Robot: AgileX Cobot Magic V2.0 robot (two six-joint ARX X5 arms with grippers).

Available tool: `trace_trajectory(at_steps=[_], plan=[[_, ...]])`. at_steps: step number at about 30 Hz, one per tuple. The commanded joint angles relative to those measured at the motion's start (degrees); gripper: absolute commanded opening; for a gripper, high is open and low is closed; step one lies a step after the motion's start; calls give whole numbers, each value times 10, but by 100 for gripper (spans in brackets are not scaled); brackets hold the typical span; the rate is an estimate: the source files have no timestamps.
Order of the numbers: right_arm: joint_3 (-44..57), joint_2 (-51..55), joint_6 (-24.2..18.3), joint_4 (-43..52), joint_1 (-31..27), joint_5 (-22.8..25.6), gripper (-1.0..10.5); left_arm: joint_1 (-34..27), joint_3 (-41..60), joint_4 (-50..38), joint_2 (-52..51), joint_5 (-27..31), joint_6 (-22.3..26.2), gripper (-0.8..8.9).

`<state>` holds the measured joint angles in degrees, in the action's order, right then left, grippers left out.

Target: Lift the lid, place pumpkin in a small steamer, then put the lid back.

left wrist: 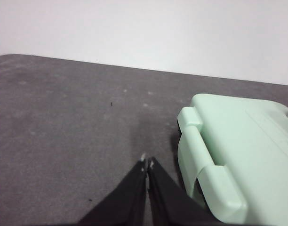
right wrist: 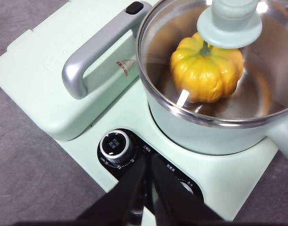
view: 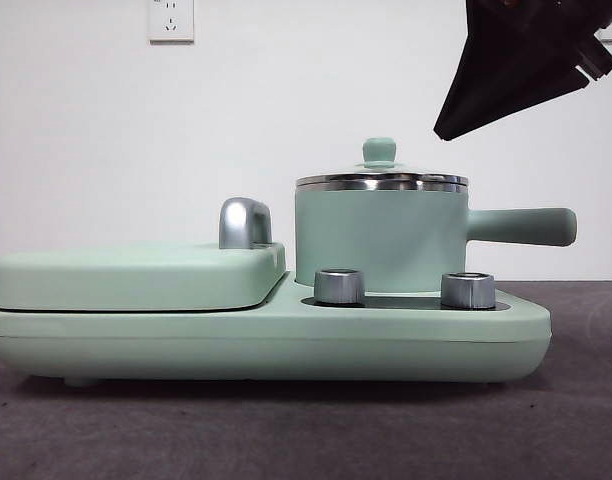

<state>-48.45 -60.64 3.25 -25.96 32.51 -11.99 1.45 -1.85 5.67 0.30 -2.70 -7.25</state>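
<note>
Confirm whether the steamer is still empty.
No: through the lid, the pumpkin sits inside the small steamer.

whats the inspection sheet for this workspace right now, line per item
surface: dark grey table, bare where visible
lid: seated on the small steamer, mint knob upright
pumpkin: inside the steamer, seen through the glass
appliance base: carries the steamer; two silver knobs in front
grill cover: shut, steel handle on top
clutter: nothing seen
left gripper: jaws shut, empty, low over the table beside the grill cover
right gripper: jaws shut, empty, raised above the base's knobs, beside the steamer
cables: nothing seen
surroundings: white wall, a socket on it
</note>
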Motion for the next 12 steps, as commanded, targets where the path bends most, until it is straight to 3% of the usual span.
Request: trace_trajectory(at_steps=[1,7,12], plan=[[-8,-3,-3,7,3,0,19,0,11,-10,-1,2,3,7],[-8,-3,-6,7,3,0,19,0,11,-10,-1,2,3,7],[5,21,-80,30,-14,45,19,0,11,-10,-1,2,3,7]])
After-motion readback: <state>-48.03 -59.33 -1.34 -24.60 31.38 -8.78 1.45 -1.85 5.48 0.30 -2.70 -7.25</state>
